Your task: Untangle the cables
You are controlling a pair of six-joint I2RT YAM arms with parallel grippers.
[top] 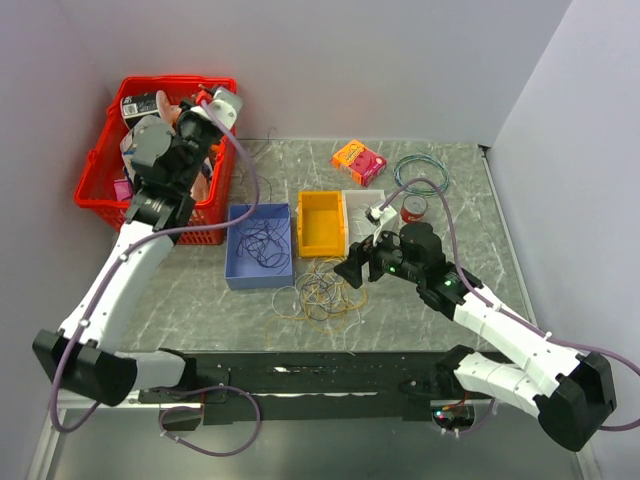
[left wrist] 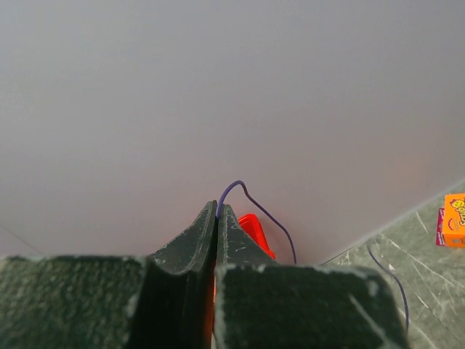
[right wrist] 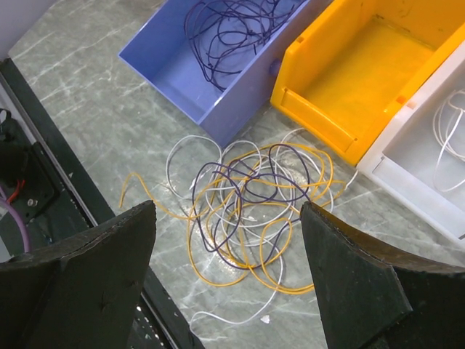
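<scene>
A: Starting at the left, what was the left claw (left wrist: 216,218) doing?

B: It was up over the red basket (top: 100,170) at the far left of the counter (top: 200,315). Its jaws were pressed together on a thin purple wire (left wrist: 265,214), which arched out from the tips.

A: And next along?

B: A blue bin (top: 240,272) held loose dark purple wires (top: 263,245). To its right stood a yellow bin (top: 322,222), then a white bin (right wrist: 414,189) with a white wire (right wrist: 454,131) in it.

A: Where were the cables (right wrist: 254,196)?

B: They lay on the counter in a tangle of purple, yellow-orange and white loops, just in front of the blue and yellow bins.

A: And the right claw (right wrist: 228,207)?

B: It hung above that heap with its jaws wide apart, gripping none of the loops
</scene>
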